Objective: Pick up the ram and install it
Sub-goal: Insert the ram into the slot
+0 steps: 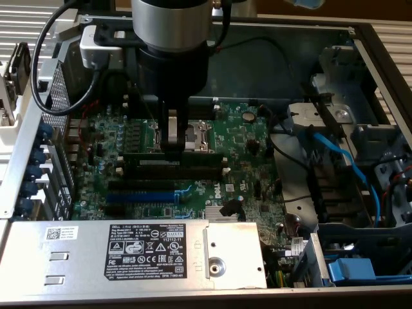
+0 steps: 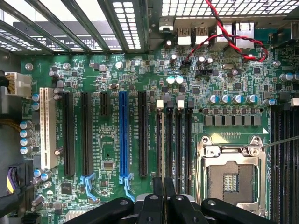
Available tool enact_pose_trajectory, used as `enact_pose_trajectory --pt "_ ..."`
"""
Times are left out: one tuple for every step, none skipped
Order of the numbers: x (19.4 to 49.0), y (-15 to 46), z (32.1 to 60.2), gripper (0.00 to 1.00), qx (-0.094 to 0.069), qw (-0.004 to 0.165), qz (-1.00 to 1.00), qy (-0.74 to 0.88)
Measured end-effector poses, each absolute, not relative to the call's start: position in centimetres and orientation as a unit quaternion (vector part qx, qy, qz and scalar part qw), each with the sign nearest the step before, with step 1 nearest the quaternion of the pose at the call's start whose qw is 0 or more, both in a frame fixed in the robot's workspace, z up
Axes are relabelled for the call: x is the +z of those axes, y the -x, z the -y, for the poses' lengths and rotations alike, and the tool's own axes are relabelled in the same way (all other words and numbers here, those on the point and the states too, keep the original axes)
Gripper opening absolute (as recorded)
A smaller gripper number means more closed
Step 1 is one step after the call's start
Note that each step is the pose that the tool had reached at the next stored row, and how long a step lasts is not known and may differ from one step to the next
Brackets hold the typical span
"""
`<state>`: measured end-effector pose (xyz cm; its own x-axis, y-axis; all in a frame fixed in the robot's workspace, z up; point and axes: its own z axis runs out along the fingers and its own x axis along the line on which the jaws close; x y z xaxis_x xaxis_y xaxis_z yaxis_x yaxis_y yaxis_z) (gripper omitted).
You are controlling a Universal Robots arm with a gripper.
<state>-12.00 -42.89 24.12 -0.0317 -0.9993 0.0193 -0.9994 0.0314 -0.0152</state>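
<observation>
My gripper (image 1: 170, 148) hangs straight down over the green motherboard (image 1: 244, 141), inside the open computer case. It is shut on the ram (image 1: 145, 155), a long dark strip held level just above the black memory slots (image 1: 193, 172). In the wrist view the ram (image 2: 162, 154) appears edge-on as a thin line. It runs out from between the black fingers (image 2: 154, 200) of my gripper (image 2: 163, 189). That line lies along the outermost of the memory slots (image 2: 180, 140), on the side of the expansion slots. Whether its lower edge touches the slot I cannot tell.
The metal CPU socket (image 2: 231, 177) sits right beside the memory slots. A blue slot (image 2: 123, 135) and black expansion slots (image 2: 142, 135) lie on the other side. A grey power supply (image 1: 129, 254) borders the board, blue cables (image 1: 341, 161) run at the exterior view's right, and a red-black wire (image 2: 224, 42) crosses near the rear ports.
</observation>
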Motion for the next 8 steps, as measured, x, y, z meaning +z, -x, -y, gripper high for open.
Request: enact_pose_trajectory --pt "24.11 12.0 42.89 0.12 0.012 0.002 0.718 -0.696" --pt "24.11 12.0 42.89 0.12 0.012 0.002 0.718 -0.696" --pt "24.11 12.0 42.89 0.12 0.012 0.002 0.718 -0.696" --pt "24.12 12.0 42.88 0.12 0.012 0.002 0.718 -0.696" --pt "24.12 12.0 42.88 0.12 0.012 0.002 0.718 -0.696" --pt "24.12 12.0 42.88 0.12 0.012 0.002 0.718 -0.696" --pt "24.12 12.0 42.88 0.12 0.012 0.002 0.718 -0.696" --pt "24.12 12.0 42.88 0.12 0.012 0.002 0.718 -0.696"
